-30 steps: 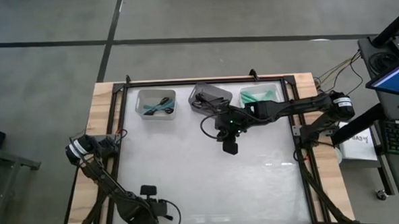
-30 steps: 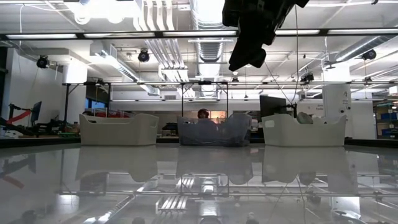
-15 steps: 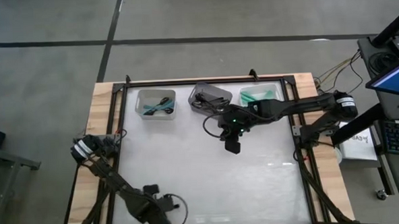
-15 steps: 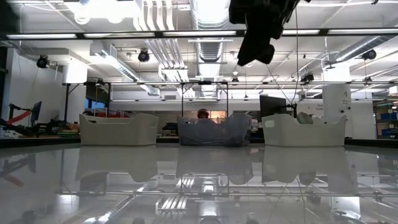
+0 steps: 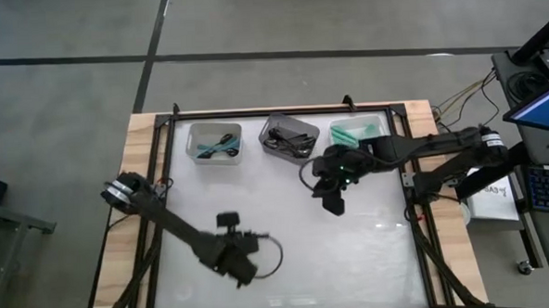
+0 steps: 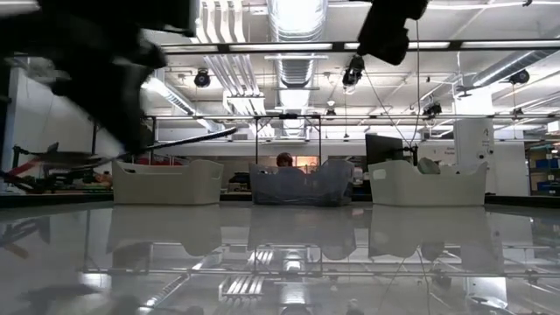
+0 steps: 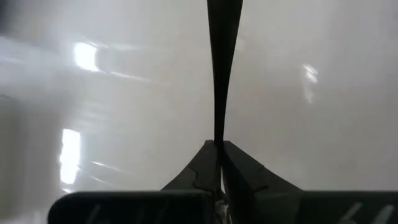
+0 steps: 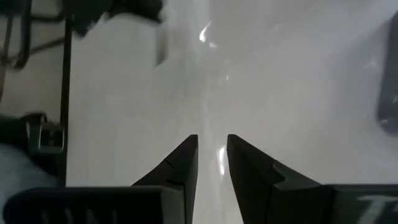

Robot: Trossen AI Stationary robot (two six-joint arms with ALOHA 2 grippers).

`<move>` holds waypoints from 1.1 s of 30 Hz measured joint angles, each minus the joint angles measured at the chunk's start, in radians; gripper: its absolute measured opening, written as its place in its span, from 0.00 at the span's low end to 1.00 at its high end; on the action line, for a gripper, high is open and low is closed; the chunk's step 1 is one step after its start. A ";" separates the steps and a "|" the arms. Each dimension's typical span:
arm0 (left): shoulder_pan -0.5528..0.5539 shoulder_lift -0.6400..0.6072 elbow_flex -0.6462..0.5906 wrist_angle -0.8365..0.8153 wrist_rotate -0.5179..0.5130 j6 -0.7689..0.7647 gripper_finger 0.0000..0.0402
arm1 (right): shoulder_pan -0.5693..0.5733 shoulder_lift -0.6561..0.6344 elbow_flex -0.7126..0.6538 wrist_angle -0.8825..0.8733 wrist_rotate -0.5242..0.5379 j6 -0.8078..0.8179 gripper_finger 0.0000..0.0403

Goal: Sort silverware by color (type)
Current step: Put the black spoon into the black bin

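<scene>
My left gripper (image 7: 219, 144) hovers over the table's near-middle (image 5: 240, 267) and is shut on a thin glossy black spoon (image 7: 222, 62). In the low view the spoon (image 6: 203, 137) sticks out nearly level from the blurred gripper. My right gripper (image 8: 211, 155) is open and holds nothing. It hangs above the table (image 5: 333, 203) just in front of the bins. The left bin (image 5: 216, 143) holds teal and black spoons, the middle bin (image 5: 289, 135) holds black ones, and the right bin (image 5: 359, 132) holds teal ones. My left gripper pinches the black spoon between its two fingertips at the narrow end of its stem (image 7: 219, 134). The fingers lie along the spoon, so it runs straight on past the tips and widens farther out. It is lifted clear of the table (image 6: 203, 137) and sits roughly level.
The three small bins stand in a row along the far edge. A dark metal frame (image 5: 164, 177) rims the white table. A cable loops beside my left wrist (image 5: 271, 252). A person (image 6: 285, 161) shows far behind the middle bin.
My left arm has swung from the near-left corner toward the table's middle and risen, carrying the black spoon into the low view. My right gripper has drifted a little toward the table's right edge, away from the middle bin.
</scene>
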 joint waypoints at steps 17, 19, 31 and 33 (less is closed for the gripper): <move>0.566 -0.060 0.001 0.431 -0.204 0.739 0.00 | 0.179 0.001 0.000 -0.145 0.004 0.061 0.18; 0.627 -0.060 0.011 0.509 -0.204 0.823 0.00 | 0.184 0.001 0.000 -0.145 0.005 0.058 0.18; 0.931 0.006 0.045 0.875 0.070 0.934 0.00 | 0.184 0.003 -0.016 -0.148 0.068 -0.011 0.18; 0.950 0.024 0.049 0.880 0.094 0.930 0.00 | 0.184 0.003 -0.028 -0.148 0.067 -0.011 0.18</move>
